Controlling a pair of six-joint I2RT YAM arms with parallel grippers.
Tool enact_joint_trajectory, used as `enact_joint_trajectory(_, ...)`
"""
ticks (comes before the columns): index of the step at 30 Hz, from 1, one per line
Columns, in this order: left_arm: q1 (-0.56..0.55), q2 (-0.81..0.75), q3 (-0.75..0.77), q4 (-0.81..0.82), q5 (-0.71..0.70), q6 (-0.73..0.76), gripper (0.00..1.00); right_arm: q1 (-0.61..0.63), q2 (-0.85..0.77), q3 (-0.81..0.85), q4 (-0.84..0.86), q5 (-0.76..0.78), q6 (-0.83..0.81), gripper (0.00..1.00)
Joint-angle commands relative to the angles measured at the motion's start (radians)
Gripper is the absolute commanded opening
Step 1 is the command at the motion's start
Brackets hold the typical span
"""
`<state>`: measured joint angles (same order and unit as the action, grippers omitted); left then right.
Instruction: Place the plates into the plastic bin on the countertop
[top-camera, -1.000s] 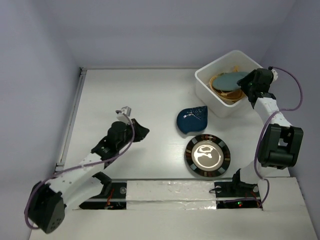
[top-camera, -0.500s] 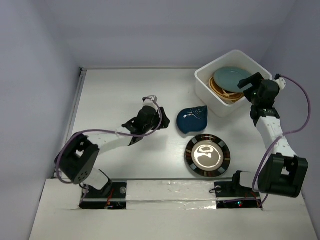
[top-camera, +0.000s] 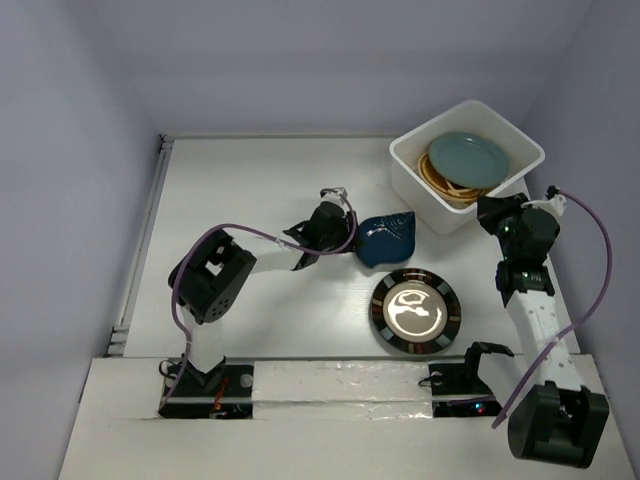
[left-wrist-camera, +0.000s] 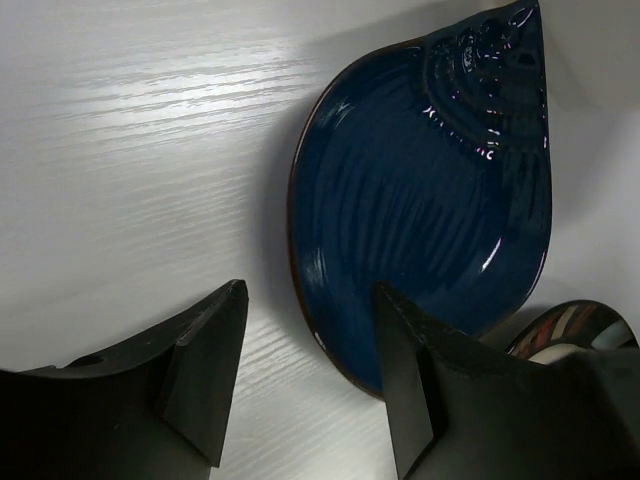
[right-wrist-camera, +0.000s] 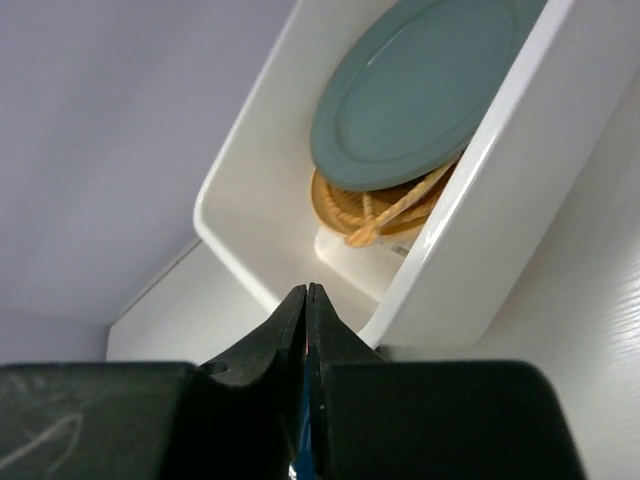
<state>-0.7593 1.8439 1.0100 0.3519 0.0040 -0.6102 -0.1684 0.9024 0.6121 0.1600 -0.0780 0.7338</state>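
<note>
The dark-blue leaf-shaped plate (top-camera: 385, 238) lies on the white countertop (top-camera: 230, 180). My left gripper (top-camera: 347, 236) is open at its left edge. In the left wrist view the plate's (left-wrist-camera: 430, 200) near rim sits between my open fingers, with the gripper (left-wrist-camera: 310, 290) low over the surface. The black-rimmed, white-centred round plate (top-camera: 415, 312) lies just in front. The white plastic bin (top-camera: 450, 215) at the back right holds the grey-blue round plate (top-camera: 468, 158) on the orange woven plate (top-camera: 448, 186). My right gripper (top-camera: 490, 208) is shut and empty outside the bin's near right wall (right-wrist-camera: 480, 200).
A metal rail (top-camera: 150, 220) runs along the countertop's left edge. The right wrist view shows the grey-blue plate (right-wrist-camera: 420, 95) tilted over the orange woven plate (right-wrist-camera: 340, 205) inside the bin. The round plate's edge (left-wrist-camera: 575, 330) shows right of my left fingers.
My left arm has swung right to the dark-blue leaf plate. My right gripper has let go of the grey-blue plate in the bin and drawn back out toward me.
</note>
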Motion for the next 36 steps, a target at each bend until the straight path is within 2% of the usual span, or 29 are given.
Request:
enact_joint_trajectory(1, -0.021, 0.04, 0.071, 0.027, 0.024, 0.006, 0.48, 0.033, -0.063, -0.047, 0.101, -0.091, 0.012, 0.08)
enact_joint_trajectory(5, -0.021, 0.099, 0.091, 0.047, 0.019, -0.013, 0.41, 0.104, -0.092, -0.092, 0.115, -0.103, 0.03, 0.13)
enact_joint_trajectory(6, -0.021, 0.109, 0.09, 0.053, 0.016, -0.017, 0.31, 0.118, -0.095, -0.097, 0.118, -0.105, 0.033, 0.17)
enact_joint_trajectory(7, -0.021, 0.116, 0.091, 0.058, 0.01, -0.02, 0.26, 0.147, -0.094, -0.104, 0.13, -0.121, 0.035, 0.19)
enact_joint_trajectory(8, -0.021, 0.129, 0.094, 0.062, 0.01, -0.028, 0.13, 0.161, -0.095, -0.107, 0.137, -0.135, 0.035, 0.21)
enact_joint_trajectory(10, -0.021, 0.127, 0.088, 0.064, -0.027, -0.031, 0.0, 0.222, -0.086, -0.112, 0.176, -0.187, 0.035, 0.27)
enact_joint_trajectory(13, 0.004, 0.062, 0.02, 0.105, -0.038, -0.039, 0.0, 0.302, -0.051, -0.107, 0.208, -0.23, 0.019, 0.38)
enact_joint_trajectory(14, 0.015, 0.002, -0.037, 0.13, -0.056, -0.045, 0.0, 0.363, -0.042, -0.106, 0.214, -0.241, 0.007, 0.42)
enact_joint_trajectory(17, 0.079, -0.15, -0.163, 0.183, -0.055, -0.072, 0.0, 0.444, 0.012, -0.101, 0.228, -0.223, -0.022, 0.6)
enact_joint_trajectory(18, 0.095, -0.194, -0.191, 0.19, -0.053, -0.075, 0.0, 0.486, 0.026, -0.1, 0.23, -0.214, -0.025, 0.7)
enact_joint_trajectory(20, 0.129, -0.321, -0.267, 0.199, -0.052, -0.085, 0.0, 0.52, 0.062, -0.097, 0.239, -0.186, -0.031, 0.82)
enact_joint_trajectory(21, 0.129, -0.365, -0.289, 0.199, -0.05, -0.086, 0.0, 0.55, 0.075, -0.091, 0.243, -0.177, -0.034, 0.91)
enact_joint_trajectory(23, 0.141, -0.482, -0.347, 0.193, -0.044, -0.094, 0.0, 0.581, 0.116, -0.084, 0.256, -0.145, -0.036, 0.98)
enact_joint_trajectory(29, 0.173, -0.753, -0.471, 0.182, 0.022, -0.149, 0.0, 0.667, 0.219, -0.041, 0.236, -0.034, -0.051, 1.0)
enact_joint_trajectory(36, 0.183, -0.939, -0.537, 0.176, 0.14, -0.204, 0.0, 0.721, 0.334, -0.005, 0.3, -0.072, -0.022, 0.99)
